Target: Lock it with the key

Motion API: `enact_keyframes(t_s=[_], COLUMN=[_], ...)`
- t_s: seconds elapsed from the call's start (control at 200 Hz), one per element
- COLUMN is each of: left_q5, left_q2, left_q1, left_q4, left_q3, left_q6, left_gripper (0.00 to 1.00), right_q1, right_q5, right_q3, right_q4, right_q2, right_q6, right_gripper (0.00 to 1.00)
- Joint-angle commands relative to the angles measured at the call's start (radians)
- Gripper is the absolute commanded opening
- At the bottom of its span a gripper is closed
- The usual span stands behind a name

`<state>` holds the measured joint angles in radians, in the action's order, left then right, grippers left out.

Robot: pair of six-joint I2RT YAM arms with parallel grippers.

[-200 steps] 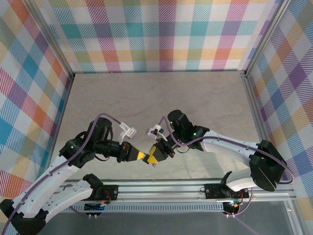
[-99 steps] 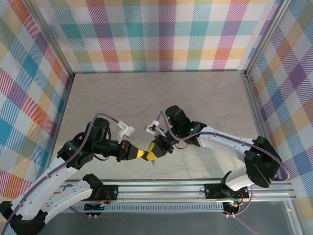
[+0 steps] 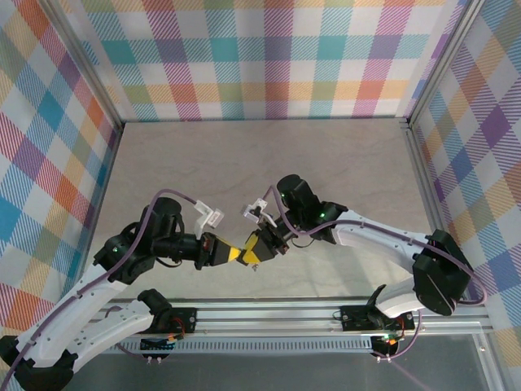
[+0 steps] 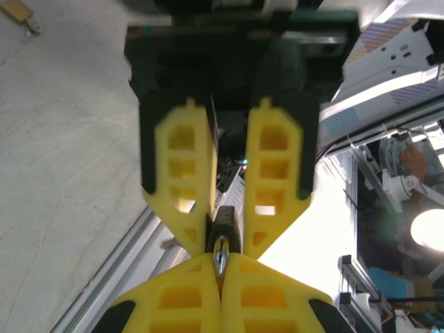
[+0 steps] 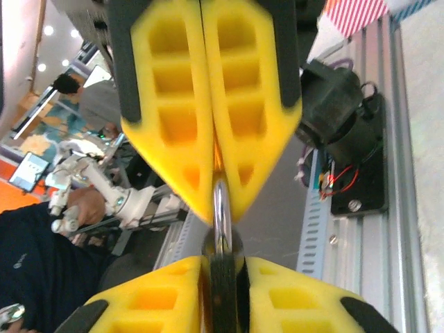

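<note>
Seen from above, a pale table (image 3: 269, 155) is walled on three sides by bright plaid panels (image 3: 269, 57). Two white arms reach in from a metal rail (image 3: 269, 314) at the near edge and meet tip to tip just in front of it. The left gripper (image 3: 239, 256) and the right gripper (image 3: 249, 255) point at each other, their yellow fingers almost touching. Whatever sits between them is too small for us to make out from here.

In the left wrist view, the left gripper (image 4: 220, 257) fills the bottom edge. Its two yellow fingers are pressed together on the lock's thin silver shackle (image 4: 220, 265), that stands straight out from the tips. Facing it from above is the right gripper (image 4: 224, 236), whose fingers stand a little apart with the dark lock (image 4: 225, 220) between them. The shackle runs into the lock's body. A small tan object (image 4: 15, 10) lies on the table in the far top left corner.

In the right wrist view, the right gripper (image 5: 222, 262) sits at the bottom, one finger on each side of the lock (image 5: 222, 291). We cannot tell whether they press on it or only flank it. From above, the left gripper (image 5: 216, 208) comes down with its fingers closed on the shackle (image 5: 220, 223), which runs down into the lock's body.
</note>
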<state>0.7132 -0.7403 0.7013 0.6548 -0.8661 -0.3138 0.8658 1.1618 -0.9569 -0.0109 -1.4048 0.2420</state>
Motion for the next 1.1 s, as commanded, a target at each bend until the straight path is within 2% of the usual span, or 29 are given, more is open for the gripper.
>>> enact_keyframes(t_s=[0.0,0.205,0.325,0.415,0.56,0.84,1.1], left_q5=[0.005,-0.071,-0.134,-0.138,-0.145,-0.127,-0.119], left_q2=[-0.009,0.008,0.014,0.019,0.034,0.049,0.055], left_q1=[0.032,0.03,0.023,0.013,0.002,-0.013,-0.03], left_q4=[0.068,0.101,0.121,0.115,0.106,0.085,0.072], left_q3=[0.028,0.01,-0.003,-0.005,-0.005,0.0,0.007], left_q6=[0.01,0.019,0.018,0.012,0.007,-0.008,-0.014], left_gripper=[0.0,0.0,0.0,0.0,0.0,0.0,0.0], right_q1=[-0.012,-0.051,-0.074,-0.074,-0.075,-0.063,-0.008], right_q5=[-0.066,-0.15,-0.192,-0.208,-0.186,-0.123,-0.124], right_q3=[-0.015,0.049,0.111,0.154,0.225,0.3,0.312], right_q4=[-0.073,-0.066,-0.097,-0.124,-0.234,-0.477,-0.536], right_q2=[0.07,0.158,0.226,0.247,0.23,0.15,0.088], right_q6=[-0.067,-0.068,-0.041,-0.022,0.058,0.191,0.204], right_gripper=[0.25,0.44,0.52,0.57,0.58,0.53,0.45])
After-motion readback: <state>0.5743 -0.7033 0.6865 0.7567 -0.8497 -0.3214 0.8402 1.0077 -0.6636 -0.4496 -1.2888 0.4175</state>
